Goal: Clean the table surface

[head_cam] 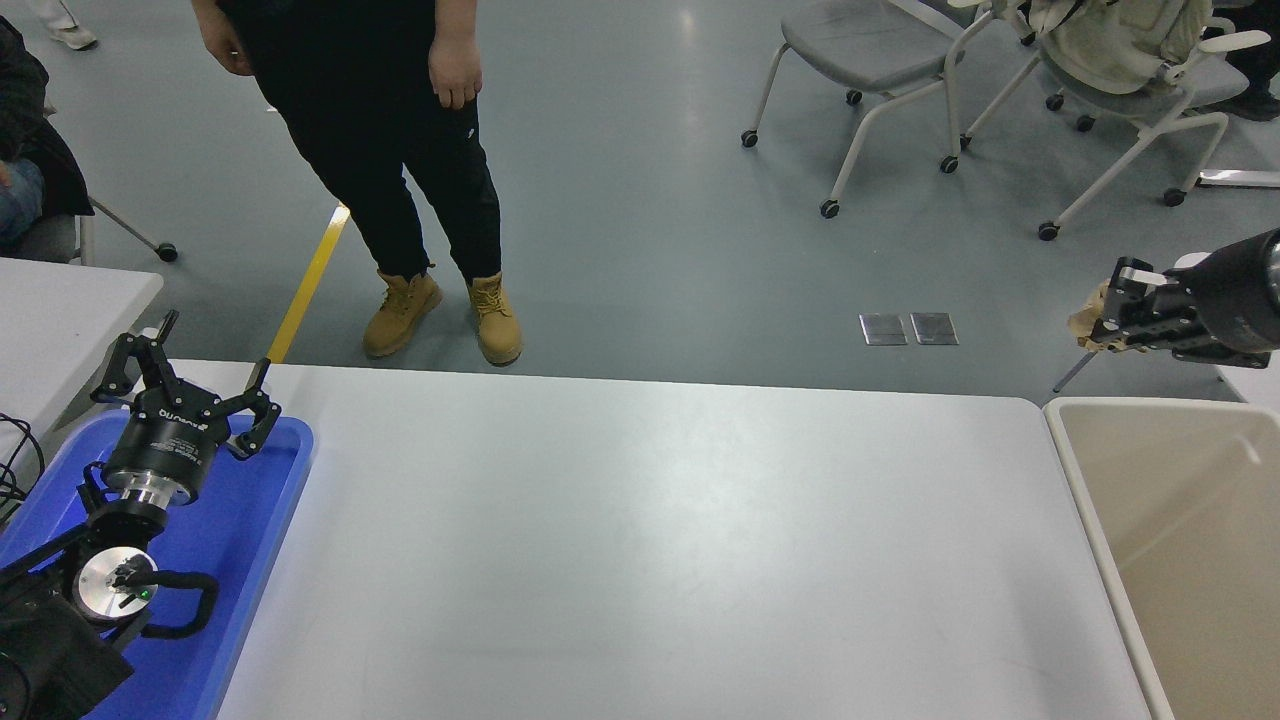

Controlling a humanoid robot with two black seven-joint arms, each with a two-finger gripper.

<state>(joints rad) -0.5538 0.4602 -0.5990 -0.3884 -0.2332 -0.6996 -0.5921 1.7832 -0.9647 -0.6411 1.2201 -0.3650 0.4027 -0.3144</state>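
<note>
The table surface (650, 540) is a wide white top with nothing lying on its bare middle. My right gripper (1098, 322) reaches in from the right edge, raised above the far rim of the beige bin (1100, 520), and is shut on a small crumpled tan scrap (1086, 321). My left gripper (185, 385) is parked at the lower left over the blue tray (265, 520), with its fingers spread open and nothing in them.
A person in black trousers and tan boots (440, 310) stands at the table's far side. A smaller white table (60, 320) sits at the left. Wheeled chairs (900, 60) stand at the back right. A yellow floor stripe (310, 280) runs behind the tray.
</note>
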